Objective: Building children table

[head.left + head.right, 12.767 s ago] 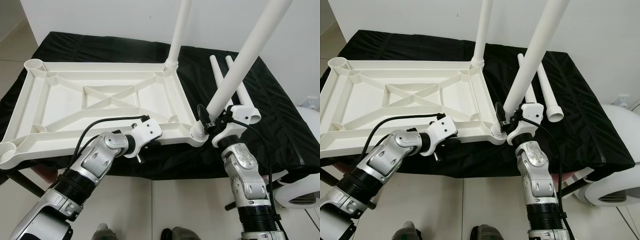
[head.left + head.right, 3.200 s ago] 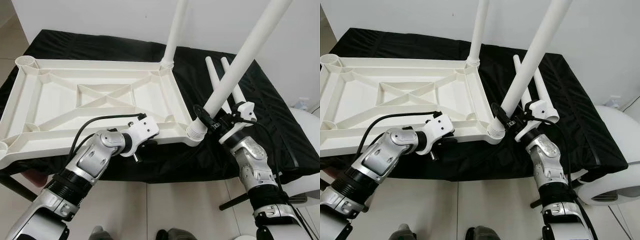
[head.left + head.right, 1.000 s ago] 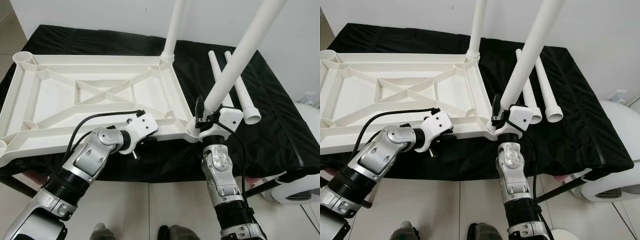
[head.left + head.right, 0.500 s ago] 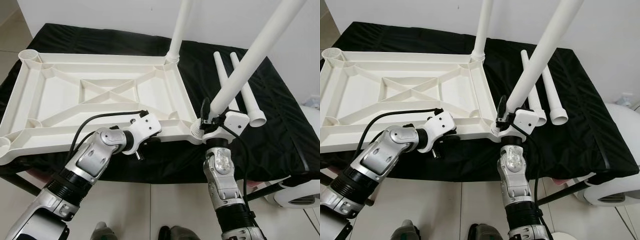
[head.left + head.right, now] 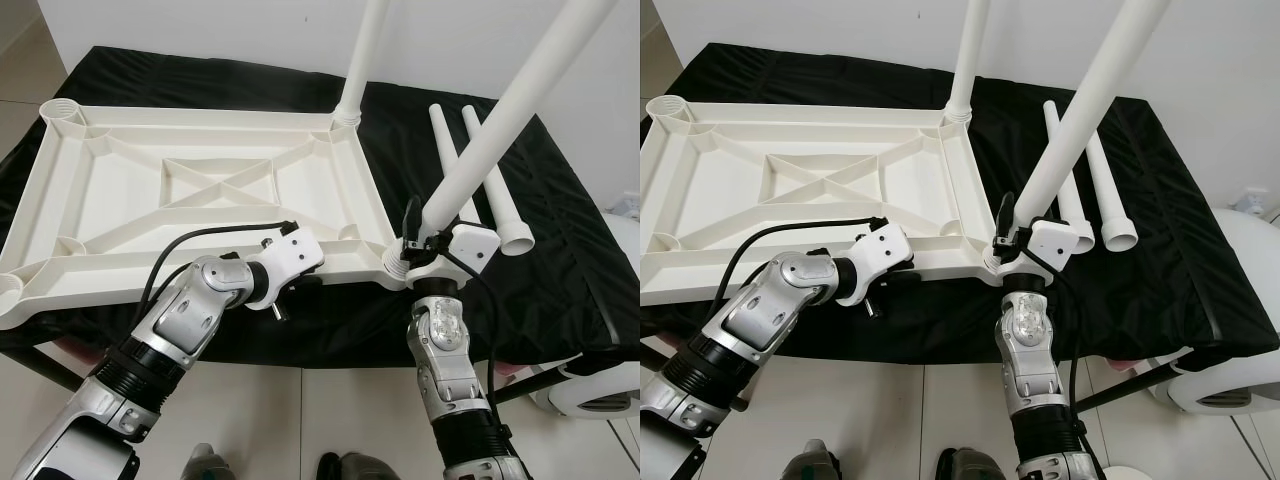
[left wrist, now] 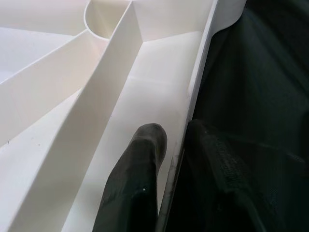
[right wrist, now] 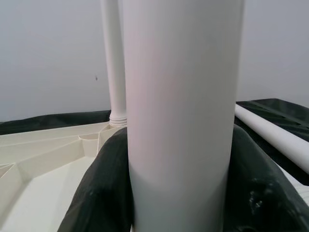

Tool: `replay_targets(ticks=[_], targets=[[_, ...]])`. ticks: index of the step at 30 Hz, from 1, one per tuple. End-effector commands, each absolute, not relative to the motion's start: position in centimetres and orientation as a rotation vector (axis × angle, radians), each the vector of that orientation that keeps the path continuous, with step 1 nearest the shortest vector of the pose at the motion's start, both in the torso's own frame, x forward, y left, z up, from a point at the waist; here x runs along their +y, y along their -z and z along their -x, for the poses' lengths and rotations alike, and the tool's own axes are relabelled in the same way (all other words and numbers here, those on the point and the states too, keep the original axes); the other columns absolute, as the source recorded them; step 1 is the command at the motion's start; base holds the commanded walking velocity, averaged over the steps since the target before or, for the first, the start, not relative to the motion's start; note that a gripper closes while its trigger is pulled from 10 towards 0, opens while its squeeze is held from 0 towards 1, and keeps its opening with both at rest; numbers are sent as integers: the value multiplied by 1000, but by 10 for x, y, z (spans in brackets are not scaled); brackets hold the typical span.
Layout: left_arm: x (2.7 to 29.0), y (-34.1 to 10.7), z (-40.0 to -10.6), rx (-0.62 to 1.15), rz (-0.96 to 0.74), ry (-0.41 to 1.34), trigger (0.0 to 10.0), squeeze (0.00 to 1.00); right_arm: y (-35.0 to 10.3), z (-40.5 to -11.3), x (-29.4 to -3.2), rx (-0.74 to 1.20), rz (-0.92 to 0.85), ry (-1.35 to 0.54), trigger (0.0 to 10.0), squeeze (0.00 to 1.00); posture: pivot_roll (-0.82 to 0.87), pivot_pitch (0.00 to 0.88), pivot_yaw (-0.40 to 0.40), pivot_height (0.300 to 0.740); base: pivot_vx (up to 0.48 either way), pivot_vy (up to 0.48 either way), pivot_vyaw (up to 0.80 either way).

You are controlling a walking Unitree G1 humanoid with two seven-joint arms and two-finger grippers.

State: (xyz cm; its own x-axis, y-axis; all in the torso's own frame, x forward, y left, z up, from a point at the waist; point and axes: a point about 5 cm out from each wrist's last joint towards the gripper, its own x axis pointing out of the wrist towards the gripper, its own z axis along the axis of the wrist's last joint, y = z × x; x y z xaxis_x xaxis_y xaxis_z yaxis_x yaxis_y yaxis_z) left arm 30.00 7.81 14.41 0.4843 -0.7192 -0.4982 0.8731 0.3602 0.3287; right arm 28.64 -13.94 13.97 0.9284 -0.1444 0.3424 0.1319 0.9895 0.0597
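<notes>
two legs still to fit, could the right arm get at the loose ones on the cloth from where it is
Probably yes, but not at once. The two loose legs lie on the black cloth just beyond the right gripper with nothing between, yet that gripper is shut on the near corner leg and must let go first.

wall (image 5: 200, 30): plain white | floor (image 5: 330, 420): pale tiles | black cloth (image 5: 560, 250): draped over the support furniture

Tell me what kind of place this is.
Probably a room in a home, set up for assembly: a tiled floor, a plain white wall and a black-draped table carrying an upturned white tabletop and two loose legs.
</notes>
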Motion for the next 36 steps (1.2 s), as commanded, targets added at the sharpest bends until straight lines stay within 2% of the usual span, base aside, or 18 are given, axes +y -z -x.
replay_targets(ticks=[1, 4, 5, 6, 7, 12, 13, 26, 27, 29, 30, 33, 36], targets=[[92, -166, -309, 212, -656, 963, 10000, 0, -84, -267, -189, -89, 58, 330, 10000, 1000, 56, 53, -76, 740, 0, 0, 0], [91, -166, -309, 212, -656, 963, 10000, 0, -86, -267, -188, -99, 70, 324, 10000, 1000, 54, 53, -77, 740, 0, 0, 0], [91, -166, -309, 211, -655, 963, 10000, 0, -87, -268, -187, -105, 71, 315, 10000, 608, 54, 53, -79, 740, 0, 0, 0], [91, -166, -309, 211, -655, 963, 10000, 0, -87, -268, -187, -105, 71, 315, 10000, 608, 54, 53, -79, 740, 0, 0, 0], [91, -166, -309, 210, -654, 962, 10000, 0, -88, -269, -186, -111, 75, 305, 10000, 0, 52, 53, -81, 740, 0, 0, 0], [90, -166, -310, 206, -651, 958, 10000, 0, -91, -270, -182, -125, 75, 262, 10000, 0, 52, 55, -85, 740, 0, 0, 0], [90, -166, -310, 205, -648, 956, 10000, 0, -93, -270, -180, -146, 61, 239, 0, 0, 52, 56, -86, 740, 0, 0, 0], [91, -167, -311, 204, -648, 946, 10000, 0, -100, -279, -172, -159, 6, 165, 0, 0, 52, 61, -88, 740, 0, 0, 0], [91, -167, -311, 208, -639, 951, 10000, 0, -101, -282, -169, -150, -17, 142, 10000, 0, 52, 61, -86, 740, 0, 0, 0], [91, -167, -311, 211, -632, 954, 10000, 0, -101, -284, -167, -145, -33, 126, 10000, 0, 52, 61, -86, 740, 0, 0, 0], [92, -167, -311, 217, -609, 963, 10000, 1000, -104, -288, -163, -143, -76, 84, 10000, 0, 52, 61, -85, 740, 0, 0, 0], [92, -169, -310, 218, -579, 970, 10000, 1000, -111, -293, -157, -154, -124, 28, 10000, 0, 50, 60, -85, 740, 0, 0, 0], [92, -171, -313, 201, -619, 946, 10000, 1000, -123, -301, -151, -175, -182, -34, 10000, 0, 53, 60, -88, 740, 0, 0, 0]])
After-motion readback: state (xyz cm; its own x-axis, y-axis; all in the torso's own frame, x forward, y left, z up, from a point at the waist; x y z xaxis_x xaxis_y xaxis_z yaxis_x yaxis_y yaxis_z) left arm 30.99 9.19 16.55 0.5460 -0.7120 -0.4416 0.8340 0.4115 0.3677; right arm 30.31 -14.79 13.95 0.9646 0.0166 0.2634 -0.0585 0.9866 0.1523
